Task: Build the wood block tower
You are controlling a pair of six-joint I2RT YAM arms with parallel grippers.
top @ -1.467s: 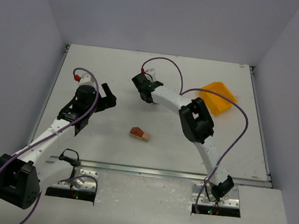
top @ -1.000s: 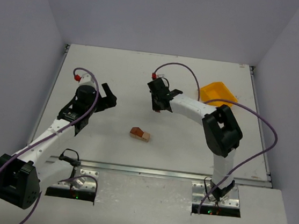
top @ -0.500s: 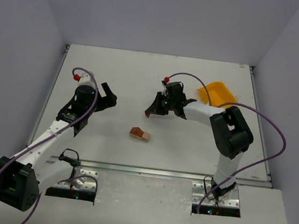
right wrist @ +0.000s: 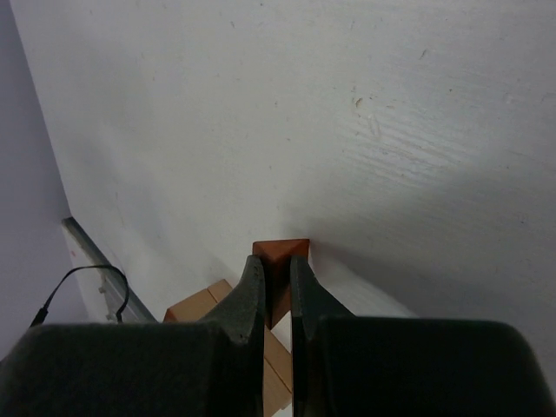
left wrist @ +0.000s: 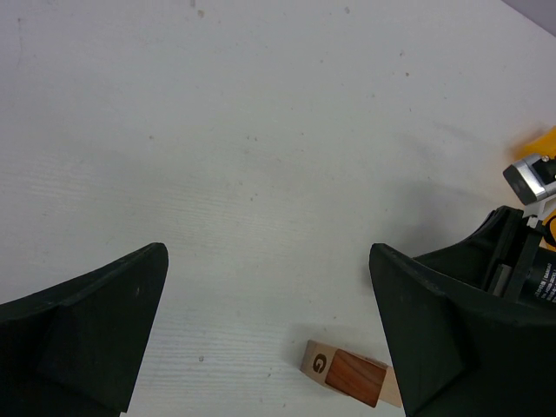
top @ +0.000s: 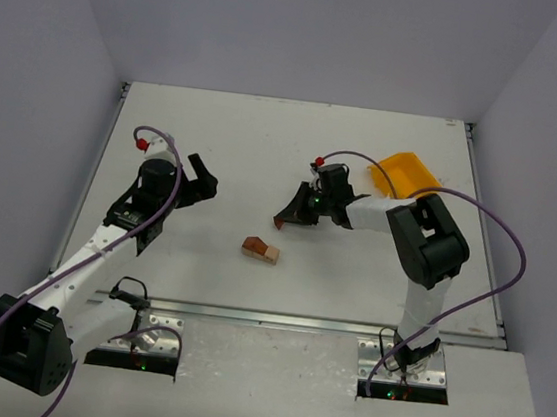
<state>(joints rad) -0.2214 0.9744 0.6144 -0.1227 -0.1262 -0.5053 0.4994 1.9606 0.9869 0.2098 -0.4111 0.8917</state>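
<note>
The wood block tower (top: pixel 261 251) is a small cluster lying on the table: pale tan blocks with a reddish-brown one, and one tan face bears a "G" (left wrist: pixel 318 362). My right gripper (top: pixel 285 219) hangs just behind and right of the cluster. It is shut on a reddish-brown triangular block (right wrist: pixel 282 250), and the tan blocks (right wrist: pixel 201 303) show below its fingers. My left gripper (left wrist: pixel 268 254) stands open and empty over the table, left of the cluster, also seen from above (top: pixel 199 177).
A yellow bin (top: pixel 408 173) sits tilted at the back right, just behind the right arm's forearm. A metal rail (top: pixel 296 320) runs along the table's near edge. Grey walls close in the table on three sides.
The right gripper, holding the triangular block, has swung from the back middle forward and down to just behind the block cluster. The left arm has stayed almost still.
</note>
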